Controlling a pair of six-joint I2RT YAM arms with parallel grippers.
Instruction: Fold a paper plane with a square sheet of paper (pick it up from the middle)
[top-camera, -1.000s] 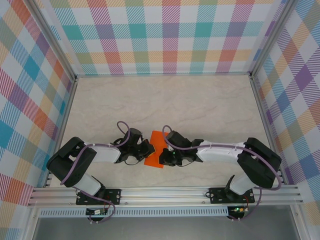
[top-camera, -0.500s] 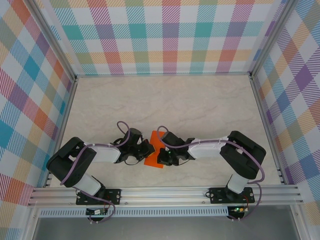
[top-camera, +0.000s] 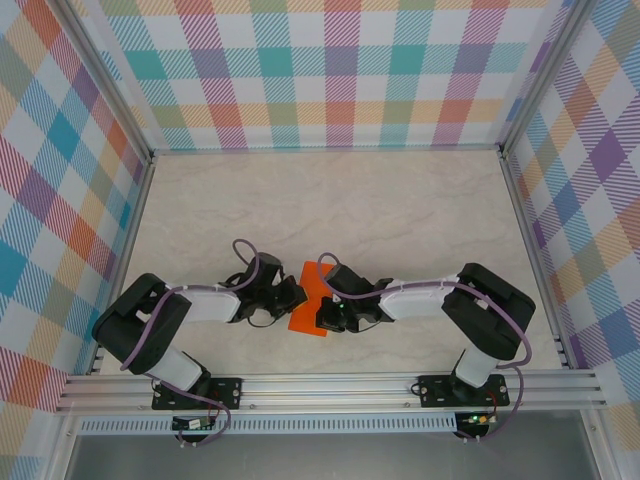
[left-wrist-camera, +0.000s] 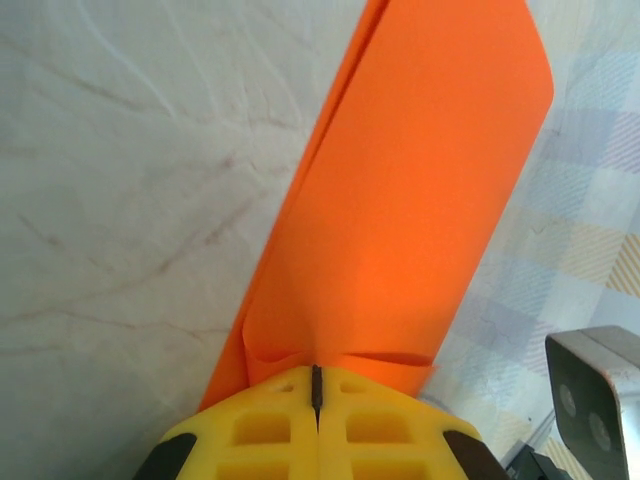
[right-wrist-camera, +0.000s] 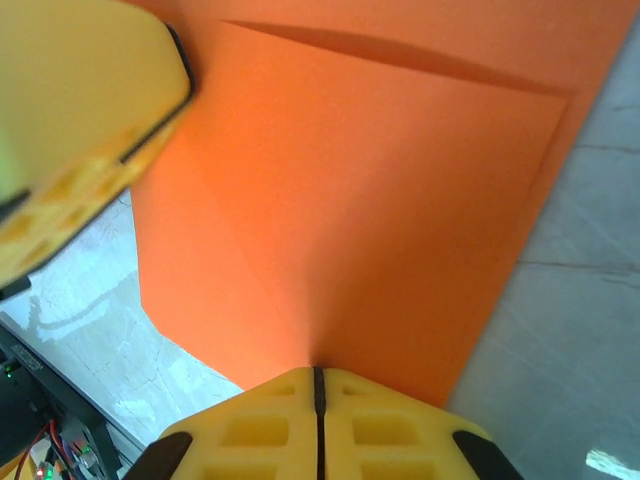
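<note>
square sheet of paper (left-wrist-camera: 400, 200), doubled edge in left wrist view

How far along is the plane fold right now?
Done: the orange sheet is doubled over into two layers, a long narrow shape. In hand: the left gripper and right gripper are both shut on its edges. Left: no pointed nose or wings show, so most folds remain.

Paper (right-wrist-camera: 380, 220) cut off at top; right hand (right-wrist-camera: 318, 395) covers edge.
</note>
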